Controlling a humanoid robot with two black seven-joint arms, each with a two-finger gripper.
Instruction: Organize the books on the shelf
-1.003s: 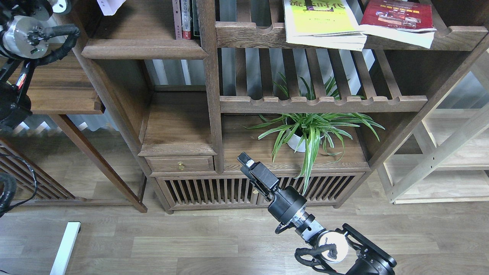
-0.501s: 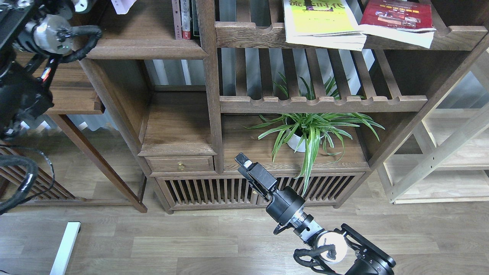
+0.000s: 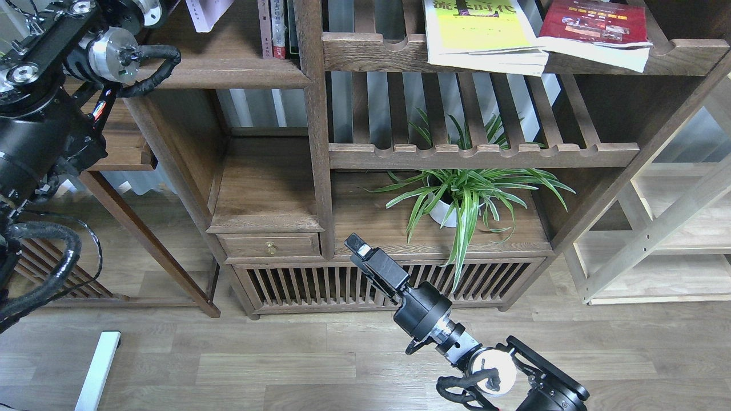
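Dark bookcase shelves fill our view, and our left arm has swung right, carrying the pale book [image 3: 208, 12] over the solid shelf [image 3: 228, 77], its claw out of sight, while our right gripper [image 3: 355, 244], spread unreadable, hangs low with open floor below the yellow-green book [image 3: 480, 34].

left arm [image 3: 40, 131]: black, silver joint discs, corrugated black cable | right arm [image 3: 434, 319]: black, white disc

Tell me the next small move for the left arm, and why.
Probably ease the pale book rightward over the solid shelf toward the upright books. It hangs tilted at the top edge, the left gripper is out of view, and bare board separates them.
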